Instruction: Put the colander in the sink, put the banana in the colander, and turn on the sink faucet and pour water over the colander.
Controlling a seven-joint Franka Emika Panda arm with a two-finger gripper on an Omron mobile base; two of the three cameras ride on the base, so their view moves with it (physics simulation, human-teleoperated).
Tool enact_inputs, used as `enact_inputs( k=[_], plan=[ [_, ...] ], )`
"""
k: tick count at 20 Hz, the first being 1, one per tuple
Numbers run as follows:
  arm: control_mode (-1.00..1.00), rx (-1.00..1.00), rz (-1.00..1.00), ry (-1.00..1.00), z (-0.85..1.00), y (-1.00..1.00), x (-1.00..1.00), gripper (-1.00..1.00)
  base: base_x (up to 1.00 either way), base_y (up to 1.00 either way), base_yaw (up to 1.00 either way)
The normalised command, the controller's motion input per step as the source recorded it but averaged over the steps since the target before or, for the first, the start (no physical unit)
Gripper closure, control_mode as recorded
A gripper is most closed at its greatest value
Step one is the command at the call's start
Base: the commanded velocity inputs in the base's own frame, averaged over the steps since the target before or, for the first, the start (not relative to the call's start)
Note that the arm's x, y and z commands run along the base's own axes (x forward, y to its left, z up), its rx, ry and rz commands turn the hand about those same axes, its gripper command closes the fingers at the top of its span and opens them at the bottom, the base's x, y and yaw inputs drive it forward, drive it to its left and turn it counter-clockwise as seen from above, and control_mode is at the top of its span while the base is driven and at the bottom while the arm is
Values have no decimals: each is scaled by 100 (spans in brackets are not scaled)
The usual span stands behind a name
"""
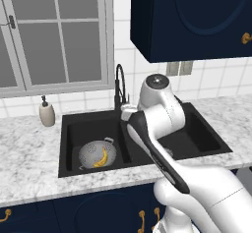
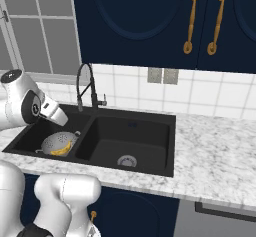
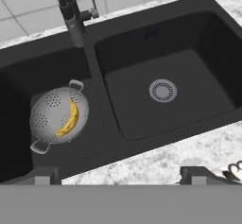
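while my arm rises over the counter in the left base view, the colander (image 1: 97,154) sits in the left basin of the sink (image 1: 69,129) with the banana (image 1: 101,158) inside. from the right base view, the faucet (image 2: 86,88) stands behind the divider. in the hand view, my claw (image 3: 120,176) is spread wide, holding nothing, above the front counter edge.
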Motion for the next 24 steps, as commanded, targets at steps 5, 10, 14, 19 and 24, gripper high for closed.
enact_inputs(
  k=[5, 10, 14, 19, 24],
  plan=[
    [-100, -6, 4, 0, 50, -1, 14, -100, 0, 0, 0],
    [-100, -3, 1, 10, 37, -3, 41, -100, 0, 0, 0],
    [-100, -8, 8, 0, 8, -24, 22, -100, 0, 0, 0],
    [-100, -7, 22, -6, -11, -2, 35, -100, 0, 0, 0],
    [-100, -4, 22, -5, -20, 0, 41, -100, 0, 0, 0]
  ],
)
